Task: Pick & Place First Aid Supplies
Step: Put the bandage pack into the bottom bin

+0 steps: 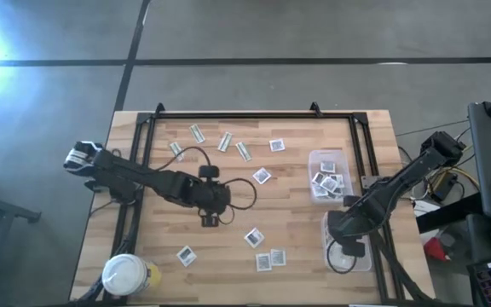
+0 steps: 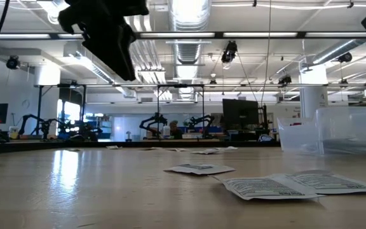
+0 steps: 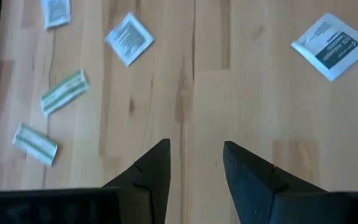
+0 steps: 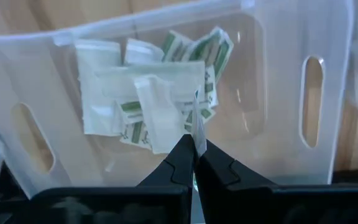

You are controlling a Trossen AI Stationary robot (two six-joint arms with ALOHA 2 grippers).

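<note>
The right pincer (image 4: 194,155) is clamped on a narrow strip (image 4: 199,127) above a clear tub (image 4: 278,50) holding more green-and-white strips (image 4: 160,93). The left pincer (image 3: 194,165) stands apart, empty, over bare table (image 3: 241,93), square white packets (image 3: 129,38) scattered ahead of it.

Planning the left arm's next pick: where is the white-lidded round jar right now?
In the high view the white-lidded round jar stands at the wooden table's near left corner, in front of and to the left of the left gripper, with a square white packet nearest it.
</note>
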